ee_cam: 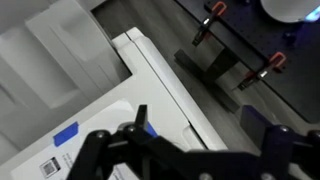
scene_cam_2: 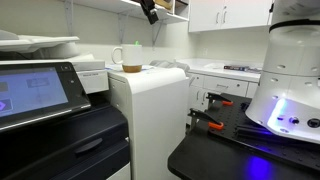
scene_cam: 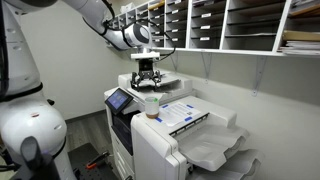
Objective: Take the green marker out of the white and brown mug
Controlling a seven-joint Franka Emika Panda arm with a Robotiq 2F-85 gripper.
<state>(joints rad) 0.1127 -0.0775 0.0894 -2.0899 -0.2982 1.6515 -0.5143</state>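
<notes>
The white and brown mug (scene_cam: 152, 104) stands on top of the big white copier (scene_cam: 160, 135), near its edge. It also shows in an exterior view (scene_cam_2: 130, 59). The green marker (scene_cam_2: 137, 47) is a thin stick rising from the mug's rim; in an exterior view it is only a green speck (scene_cam: 152, 97). My gripper (scene_cam: 147, 72) hangs above the mug, well clear of it, and shows at the top of an exterior view (scene_cam_2: 150, 12). In the wrist view its fingers (ee_cam: 200, 122) are spread wide and empty. The mug is out of the wrist view.
Wall shelves with paper slots (scene_cam: 215, 25) run behind the arm. The copier's touch panel (scene_cam: 121, 99) and paper trays (scene_cam: 215, 150) stick out. A dark bench with red-handled clamps (scene_cam_2: 215, 125) and the robot base (scene_cam_2: 285, 90) stand beside the copier.
</notes>
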